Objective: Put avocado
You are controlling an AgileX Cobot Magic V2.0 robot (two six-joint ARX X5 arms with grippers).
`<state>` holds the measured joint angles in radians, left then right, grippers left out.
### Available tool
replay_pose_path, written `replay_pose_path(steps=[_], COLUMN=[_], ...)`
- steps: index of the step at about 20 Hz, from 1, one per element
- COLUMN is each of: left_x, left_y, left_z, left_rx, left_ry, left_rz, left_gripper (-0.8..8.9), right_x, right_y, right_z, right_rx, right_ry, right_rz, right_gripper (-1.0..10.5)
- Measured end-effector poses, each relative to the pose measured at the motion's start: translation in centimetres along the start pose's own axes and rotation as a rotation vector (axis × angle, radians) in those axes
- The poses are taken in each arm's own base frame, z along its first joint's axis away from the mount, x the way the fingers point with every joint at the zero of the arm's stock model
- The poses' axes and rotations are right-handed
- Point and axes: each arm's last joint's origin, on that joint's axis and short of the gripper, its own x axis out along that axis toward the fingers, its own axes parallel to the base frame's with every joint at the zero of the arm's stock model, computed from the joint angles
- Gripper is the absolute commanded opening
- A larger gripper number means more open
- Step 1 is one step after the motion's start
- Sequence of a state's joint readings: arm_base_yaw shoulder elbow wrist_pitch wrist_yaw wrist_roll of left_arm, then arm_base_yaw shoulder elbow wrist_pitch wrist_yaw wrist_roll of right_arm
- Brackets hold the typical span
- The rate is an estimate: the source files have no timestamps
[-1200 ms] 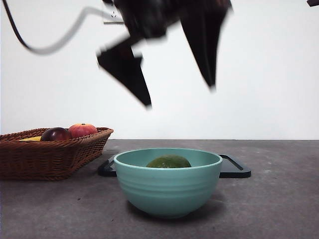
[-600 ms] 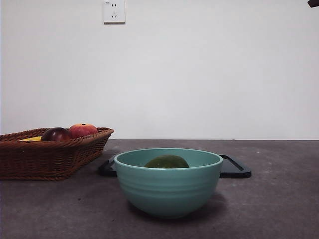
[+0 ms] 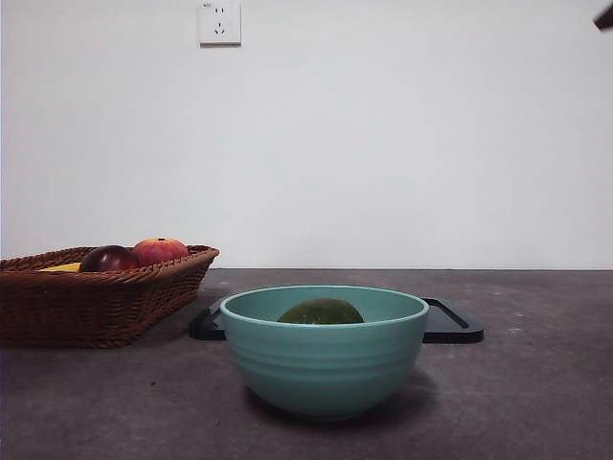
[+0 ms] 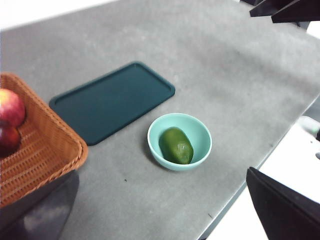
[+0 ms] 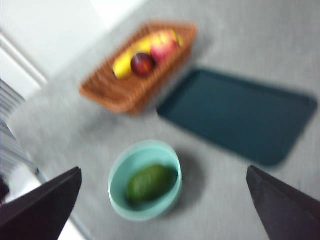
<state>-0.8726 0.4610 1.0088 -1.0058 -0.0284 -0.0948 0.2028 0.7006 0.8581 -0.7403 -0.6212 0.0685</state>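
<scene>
The dark green avocado (image 3: 321,311) lies inside the teal bowl (image 3: 326,369) at the table's front middle. It also shows in the left wrist view (image 4: 176,145) and, blurred, in the right wrist view (image 5: 148,182). My left gripper (image 4: 161,172) is open and empty, high above the table and well clear of the bowl (image 4: 205,135). My right gripper (image 5: 164,168) is open and empty too, high above the bowl (image 5: 120,175). In the front view only a black tip (image 3: 603,17) shows at the top right corner.
A wicker basket (image 3: 96,302) at the left holds a dark red fruit (image 3: 107,259), an orange-red apple (image 3: 160,250) and a banana (image 5: 125,59). A flat dark tray (image 4: 112,100) lies behind the bowl. The table's front edge (image 4: 250,170) runs close to the bowl.
One second ago an arm with open jaws hung blurred above the bowl in the front view; it has risen out of that view. The avocado settled slightly in the bowl.
</scene>
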Motion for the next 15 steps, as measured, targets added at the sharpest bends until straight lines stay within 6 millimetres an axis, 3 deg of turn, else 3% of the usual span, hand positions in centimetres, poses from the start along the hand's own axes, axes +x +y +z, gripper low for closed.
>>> replay_pose_path(steps=[4,15], left_x=[-0.3,-0.3], left_y=[0.0,0.0], left_z=[-0.1,-0.1], left_rx=[0.000,0.000], left_ry=[-0.013,-0.012], left_rz=[-0.001,-0.001], left_gripper=[6.55,6.55], right_x=[2.9,16.3], right_y=[0.0,0.5], right_z=[-0.3,-1.7], right_rx=[0.006,0.014], right_ry=[0.150,0.633], right_rz=[-0.016,-0.130], right_gripper=[5.7,5.7])
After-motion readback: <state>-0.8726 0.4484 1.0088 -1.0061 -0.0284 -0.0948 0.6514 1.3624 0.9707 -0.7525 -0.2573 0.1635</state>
